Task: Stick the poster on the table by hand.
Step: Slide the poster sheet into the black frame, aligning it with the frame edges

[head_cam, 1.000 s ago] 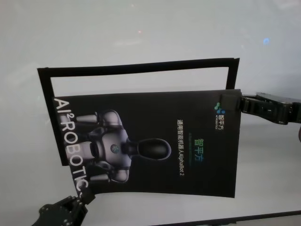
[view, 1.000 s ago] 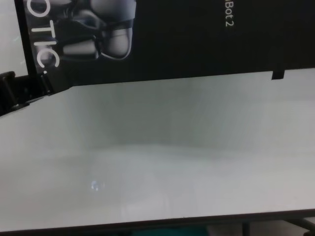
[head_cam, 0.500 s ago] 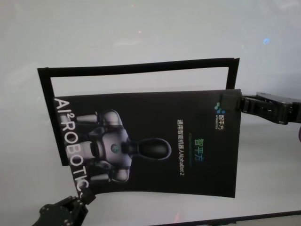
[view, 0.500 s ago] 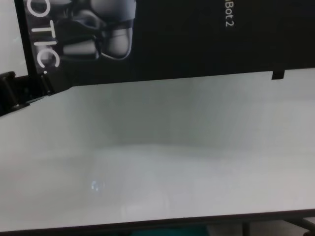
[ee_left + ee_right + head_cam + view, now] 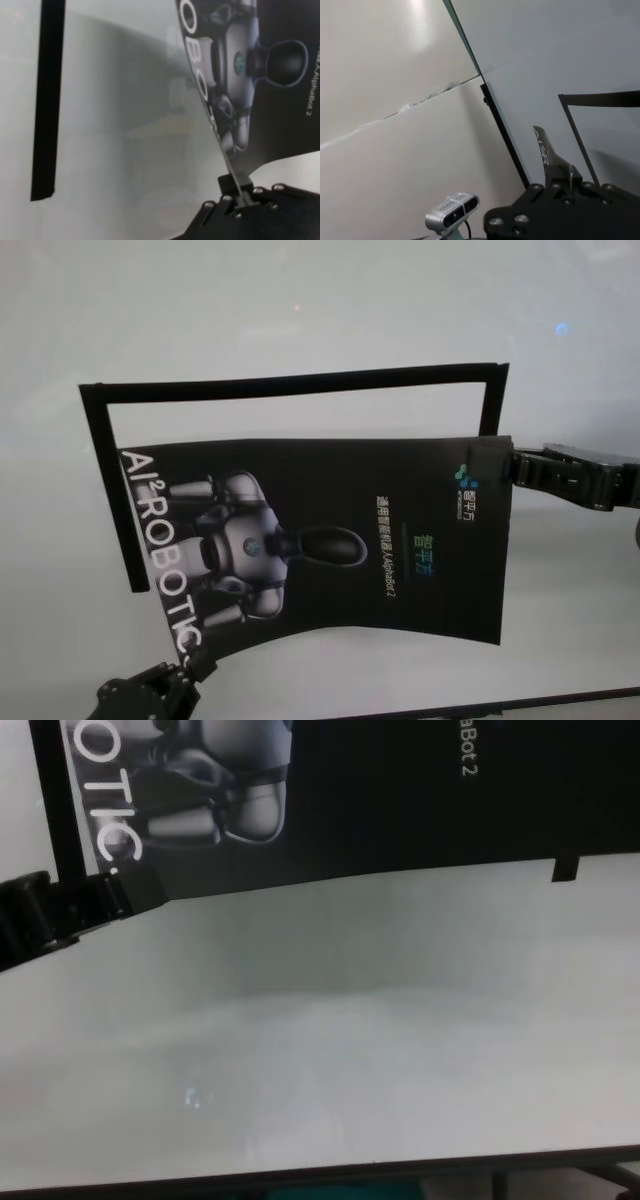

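A large black poster (image 5: 330, 540) hangs over a white table (image 5: 300, 310), held at two opposite corners. It shows a grey-white robot picture, the white letters "AI² ROBOTIC" down its left edge, and smaller text near the middle. Its near edge curves upward, so the sheet bows rather than lying flat.

The left gripper (image 5: 190, 672) is at the poster's near left corner, by the table's front edge, its fingers pressed together on that corner. In the left wrist view the thin sheet rises edge-on out of the closed fingertips (image 5: 239, 187).

The right gripper (image 5: 510, 468) reaches in from the right and pinches the poster's far right corner, beside a small blue-green logo.

A thin black frame (image 5: 290, 385) lies on the table behind the poster: one strip along the far side, one down the left, and a long one on the right. The poster covers most of the frame's right strip.
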